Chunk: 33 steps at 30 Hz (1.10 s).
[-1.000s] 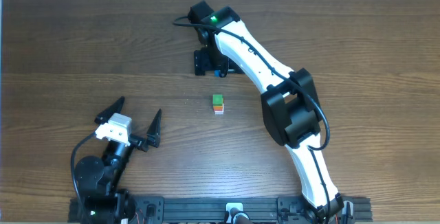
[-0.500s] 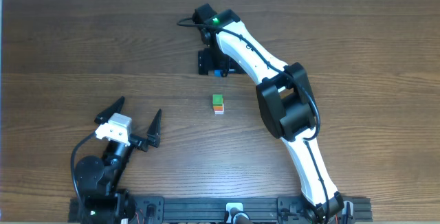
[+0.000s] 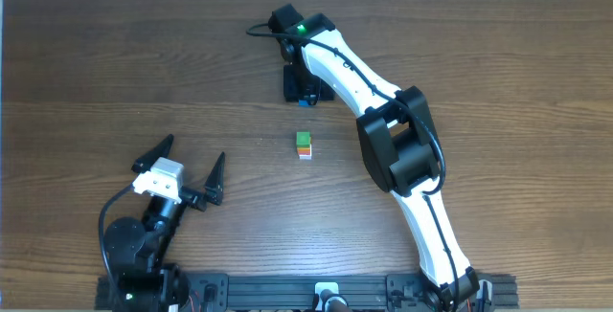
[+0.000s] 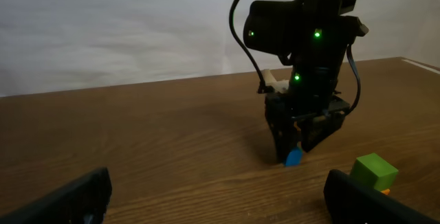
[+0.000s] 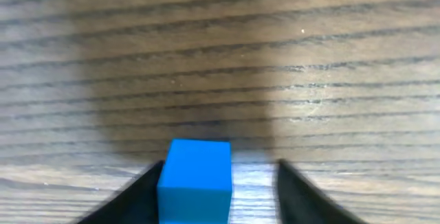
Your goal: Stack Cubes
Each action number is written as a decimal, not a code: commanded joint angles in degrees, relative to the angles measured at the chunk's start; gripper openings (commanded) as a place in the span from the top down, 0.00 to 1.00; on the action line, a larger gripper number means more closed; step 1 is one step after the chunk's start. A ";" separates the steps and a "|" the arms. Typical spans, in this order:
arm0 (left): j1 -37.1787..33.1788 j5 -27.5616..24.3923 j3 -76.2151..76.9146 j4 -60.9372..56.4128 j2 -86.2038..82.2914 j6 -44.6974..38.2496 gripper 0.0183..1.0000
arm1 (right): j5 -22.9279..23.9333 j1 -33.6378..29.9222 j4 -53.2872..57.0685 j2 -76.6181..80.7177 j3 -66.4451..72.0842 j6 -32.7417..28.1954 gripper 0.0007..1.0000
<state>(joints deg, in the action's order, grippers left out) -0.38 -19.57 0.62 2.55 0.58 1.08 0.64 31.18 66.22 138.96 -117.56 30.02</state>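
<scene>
1. The dark wooden bench (image 3: 96,63) meets a pale wall (image 4: 103,25).
2. The left pincer (image 3: 195,148) hovers released near its base.
3. The right pincer (image 3: 301,90), closing, straddles the small blue plastic cube (image 5: 196,179) on the bench.
4. The small green cube (image 3: 304,140) tops the mid-bench stack.

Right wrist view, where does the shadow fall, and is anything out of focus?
Right wrist view: a broad dark shadow lies on the table around the blue cube, which looks sharp; the claw's fingers beside it are soft and blurred.
</scene>
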 commanded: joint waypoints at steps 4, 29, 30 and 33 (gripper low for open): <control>0.17 -0.52 -0.28 0.07 -0.31 -0.26 0.00 | 0.72 0.79 -0.20 0.31 -1.11 -0.33 0.80; 0.17 -0.52 -0.28 0.07 -0.31 -0.24 0.00 | 0.94 2.78 14.47 -9.79 -11.69 -0.26 0.99; 0.17 -0.52 -0.28 0.07 -0.31 -0.26 0.00 | 0.92 3.37 15.28 -11.17 -11.39 -0.22 0.99; 0.17 -0.52 -0.28 0.07 -0.31 -0.26 0.00 | 0.90 4.79 16.65 -14.45 -9.57 0.50 0.99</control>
<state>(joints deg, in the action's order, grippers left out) -0.38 -19.57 0.62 2.52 0.58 1.08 0.67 34.00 82.11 130.61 -127.61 29.82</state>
